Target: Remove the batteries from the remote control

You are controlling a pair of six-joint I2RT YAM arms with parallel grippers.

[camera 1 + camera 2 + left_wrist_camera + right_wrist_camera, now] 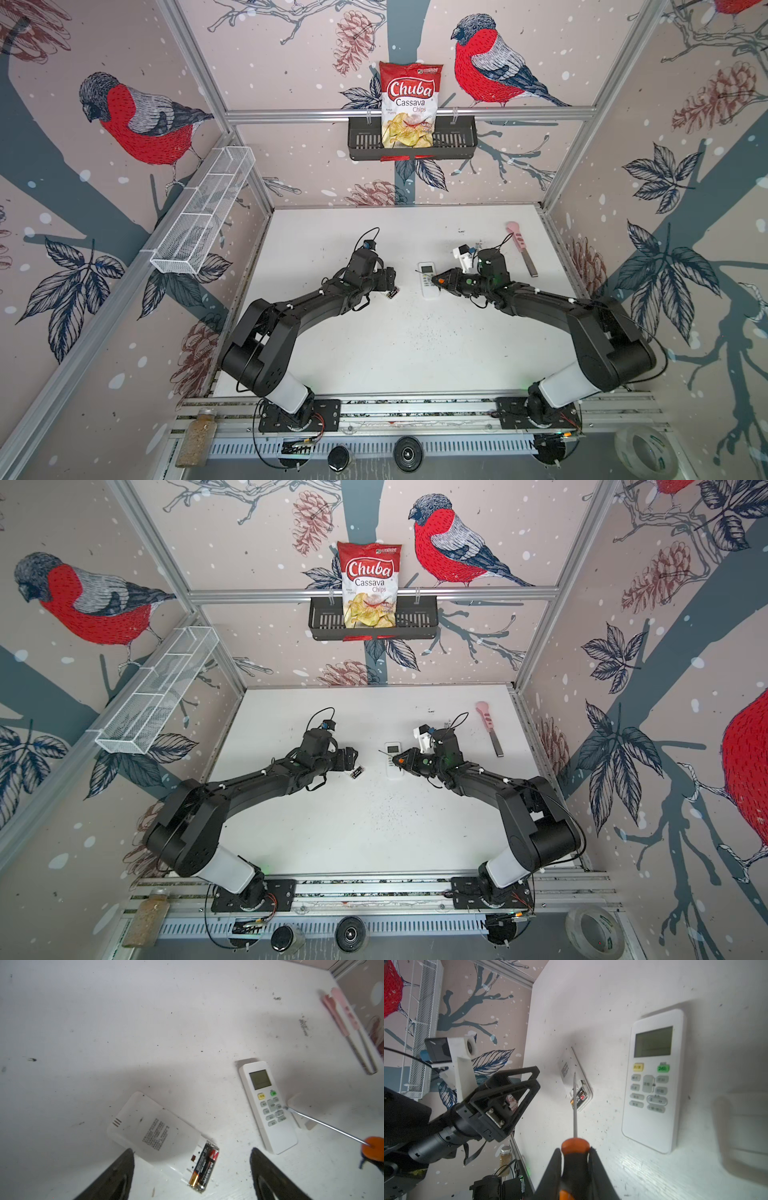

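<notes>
Two grippers work over the table (395, 353): the left gripper (191, 1151) hangs wide open and empty, while the right gripper (575, 1153) clamps the screwdriver (575, 1146). A face-up remote (268, 1105) lies under the right gripper, and the face-down remote (158, 1132) lies beneath the left. Its uncovered compartment holds the batteries (204, 1167), just ahead of the left jaws. Extraction seems in hand; next calls for prying or pinching a cell free.

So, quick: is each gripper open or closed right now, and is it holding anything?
Left gripper: open, holding nothing.
Right gripper: closed on the screwdriver.
</notes>
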